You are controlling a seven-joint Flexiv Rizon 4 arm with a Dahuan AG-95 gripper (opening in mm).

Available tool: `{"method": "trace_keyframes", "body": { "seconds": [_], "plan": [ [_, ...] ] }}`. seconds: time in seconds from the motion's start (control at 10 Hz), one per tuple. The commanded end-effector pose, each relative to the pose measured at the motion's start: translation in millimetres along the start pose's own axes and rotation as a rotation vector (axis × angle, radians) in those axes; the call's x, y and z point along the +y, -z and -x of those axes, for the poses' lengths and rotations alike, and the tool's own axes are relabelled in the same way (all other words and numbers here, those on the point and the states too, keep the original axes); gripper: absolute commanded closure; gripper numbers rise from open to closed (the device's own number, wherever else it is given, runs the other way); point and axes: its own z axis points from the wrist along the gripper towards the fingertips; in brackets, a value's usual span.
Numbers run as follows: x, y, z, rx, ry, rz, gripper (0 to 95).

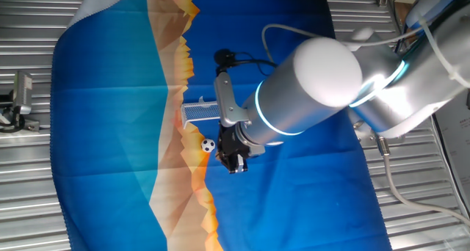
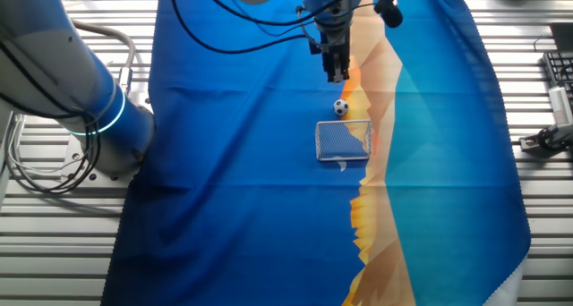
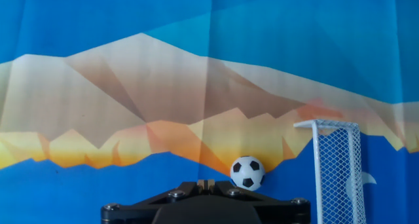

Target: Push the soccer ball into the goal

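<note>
The soccer ball (image 3: pixel 247 172) is a tiny white ball with black patches on the blue and orange cloth. It also shows in one fixed view (image 1: pixel 208 144) and in the other fixed view (image 2: pixel 340 107). The goal (image 3: pixel 337 165) has a thin white frame and pale netting; it stands just beside the ball (image 1: pixel 198 111) (image 2: pixel 344 141). My gripper (image 3: pixel 207 184) is shut and empty, its fingertips close behind the ball, a little to one side. It hangs just above the cloth (image 1: pixel 236 163) (image 2: pixel 337 71).
The printed cloth (image 2: pixel 251 208) covers a slatted metal table (image 1: pixel 29 192). The robot's base (image 2: pixel 81 100) stands at the table's side. A keyboard and small tools (image 2: pixel 555 118) lie beyond the cloth's edge.
</note>
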Motion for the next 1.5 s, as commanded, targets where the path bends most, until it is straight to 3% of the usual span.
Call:
{"method": "trace_keyframes", "body": {
  "seconds": [0.1, 0.6, 0.9, 1.5],
  "plan": [
    [0.5, 0.0, 0.6, 0.036, -0.014, 0.011, 95.0],
    [0.5, 0.0, 0.6, 0.044, 0.005, 0.014, 95.0],
    [0.5, 0.0, 0.6, 0.050, 0.009, -0.006, 95.0],
    [0.5, -0.1, 0.6, 0.040, -0.022, 0.004, 95.0]
  ]
}}
